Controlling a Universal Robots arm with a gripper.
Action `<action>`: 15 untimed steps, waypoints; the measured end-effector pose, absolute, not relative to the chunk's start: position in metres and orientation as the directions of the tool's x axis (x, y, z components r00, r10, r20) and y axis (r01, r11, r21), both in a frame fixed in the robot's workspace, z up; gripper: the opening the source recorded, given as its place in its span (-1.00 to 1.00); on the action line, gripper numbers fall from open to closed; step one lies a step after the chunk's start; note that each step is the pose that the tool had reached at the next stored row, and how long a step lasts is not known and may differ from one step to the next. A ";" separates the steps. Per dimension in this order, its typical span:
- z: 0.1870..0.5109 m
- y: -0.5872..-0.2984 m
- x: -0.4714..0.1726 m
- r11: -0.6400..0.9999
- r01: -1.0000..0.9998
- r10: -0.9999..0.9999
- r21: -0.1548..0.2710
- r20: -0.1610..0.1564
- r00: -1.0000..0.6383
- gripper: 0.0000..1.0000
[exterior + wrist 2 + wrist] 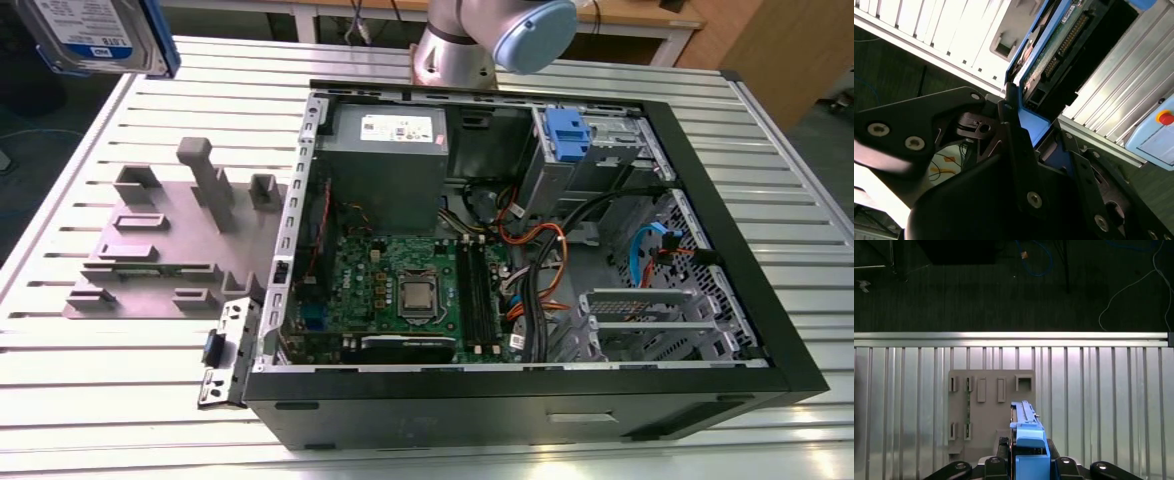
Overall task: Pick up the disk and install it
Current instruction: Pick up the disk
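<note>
Clamping the disk [94,35] between fingers [1021,155] by blue rails, above desk [134,400], the exterior view's far left. Probably stiff, dense, shock-sensitive; best held by edges.

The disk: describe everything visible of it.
The disk is a flat silver drive with a white-and-blue label, framed by blue plastic rails. It hangs above the table on the exterior view's left, apart from the case, clamped by the gripper. The second wrist view shows its circuit board and connector.
</note>
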State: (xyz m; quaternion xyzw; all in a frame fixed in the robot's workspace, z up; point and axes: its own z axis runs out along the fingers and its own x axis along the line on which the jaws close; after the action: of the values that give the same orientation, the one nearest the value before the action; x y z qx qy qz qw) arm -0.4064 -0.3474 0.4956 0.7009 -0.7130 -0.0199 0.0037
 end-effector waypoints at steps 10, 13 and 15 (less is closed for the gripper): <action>0.496 -0.356 -0.403 0.017 -0.999 -1.000 0.033 -0.023 -0.017 -0.27; 0.496 -0.357 -0.400 0.017 -0.999 -1.000 0.033 -0.023 -0.017 -0.27; 0.496 -0.357 -0.398 0.017 -0.999 -1.000 0.033 -0.023 -0.017 -0.27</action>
State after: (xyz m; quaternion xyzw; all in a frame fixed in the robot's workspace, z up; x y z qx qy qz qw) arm -0.3980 -0.3566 0.4956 0.7009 -0.7130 -0.0199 0.0036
